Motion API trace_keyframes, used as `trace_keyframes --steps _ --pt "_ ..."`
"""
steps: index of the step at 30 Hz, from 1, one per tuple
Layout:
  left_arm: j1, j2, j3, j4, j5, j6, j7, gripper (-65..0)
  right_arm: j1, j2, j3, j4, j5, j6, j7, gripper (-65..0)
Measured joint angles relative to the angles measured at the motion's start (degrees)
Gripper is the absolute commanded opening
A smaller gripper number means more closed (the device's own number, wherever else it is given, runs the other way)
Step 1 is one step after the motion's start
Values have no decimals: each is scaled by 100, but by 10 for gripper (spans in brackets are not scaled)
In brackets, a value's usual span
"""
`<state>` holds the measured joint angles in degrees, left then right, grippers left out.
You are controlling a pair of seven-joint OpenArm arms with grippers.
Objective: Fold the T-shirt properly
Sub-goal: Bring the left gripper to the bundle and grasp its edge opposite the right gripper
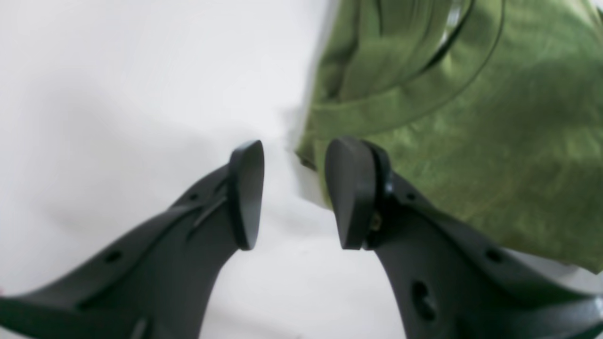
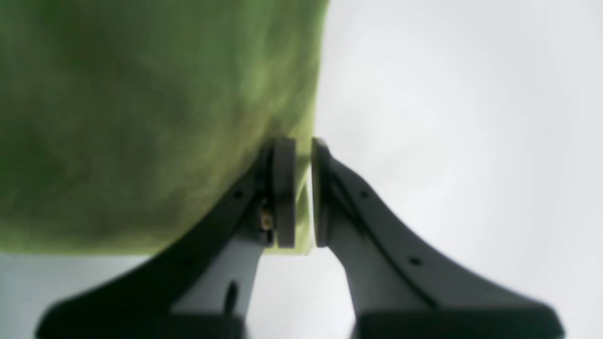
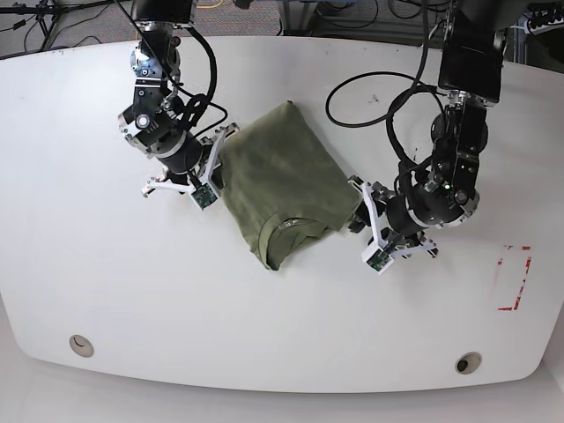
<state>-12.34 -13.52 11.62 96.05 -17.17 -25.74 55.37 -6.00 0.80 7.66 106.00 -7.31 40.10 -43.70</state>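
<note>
Jaws first: your left gripper (image 1: pixel 293 193) stands with a clear gap and nothing in it, one pad over bare white table (image 1: pixel 118 117), the other just at the cloth's edge. In this left wrist view the T-shirt (image 1: pixel 494 141) fills the 1 to 3 o'clock part of the picture, its ribbed collar (image 1: pixel 424 94) curving across at about 1 o'clock. You are beside the fabric, not on it.

From the right wrist view, your right gripper (image 2: pixel 301 193) is nearly closed, and a thin sliver of green shows between the pads, but you are holding nothing, only poised above the shirt's edge. Blurred olive cloth fills 9 to 12 o'clock; bare table lies at 3 o'clock.

Looking from the base view, the shirt lies partly folded near the table's middle. The right gripper (image 3: pixel 211 167) sits at the shirt's 9 o'clock edge, and the left gripper (image 3: pixel 359 211) waits at its 4 o'clock corner, near the collar end.

To do this step well, I judge you should take a matching hold with both grippers before you lift anything. Slide the lower pad under the hem, close on all the layers together, then move both arms level and at one pace. One side leading would likely skew the crease or bunch the soft cotton.
</note>
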Motion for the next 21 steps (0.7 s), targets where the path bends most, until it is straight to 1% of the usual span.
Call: trace_keyframes --steps 4,11,16,21 --pt "109 22 -140 339 4 17 225 -411 20 -146 -17 365 4 -2 -122 -599" --pt "584 225 -133 857 0 13 286 -411 212 -284 -33 535 -26 2 -527 -599" --pt "866 256 -81 975 -81 -20 234 -411 420 -323 -20 461 -24 -2 -522 -599" --pt "1123 442 -136 964 83 22 352 -411 608 -380 -26 214 4 -2 -494 -599"
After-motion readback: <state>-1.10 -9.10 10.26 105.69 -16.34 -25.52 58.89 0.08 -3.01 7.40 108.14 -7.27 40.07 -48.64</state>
